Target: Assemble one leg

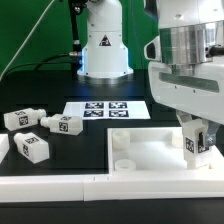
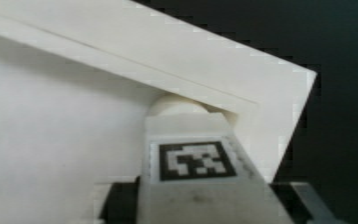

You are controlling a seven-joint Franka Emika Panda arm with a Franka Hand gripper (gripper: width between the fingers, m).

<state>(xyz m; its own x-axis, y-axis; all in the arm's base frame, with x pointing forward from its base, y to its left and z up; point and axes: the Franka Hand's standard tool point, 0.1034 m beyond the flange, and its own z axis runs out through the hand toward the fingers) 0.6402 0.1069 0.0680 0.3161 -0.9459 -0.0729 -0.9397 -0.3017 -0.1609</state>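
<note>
My gripper [image 1: 195, 146] is shut on a leg [image 1: 194, 141], a small white block with a black-and-white tag, and holds it upright over the near right corner of the large white square tray-like part [image 1: 150, 152]. In the wrist view the leg [image 2: 195, 150] sits between my two dark fingers [image 2: 123, 200], and its round stub end meets the inner corner of the tray part [image 2: 87, 110], right against the raised rim. Whether the stub is seated in a hole is hidden.
Three more legs lie on the black table at the exterior view's left: one [image 1: 20, 118], one [image 1: 62, 124] and one [image 1: 32, 146]. The marker board [image 1: 105, 109] lies behind the tray part. A white rail [image 1: 60, 183] runs along the front edge. The arm's base [image 1: 103, 45] stands at the back.
</note>
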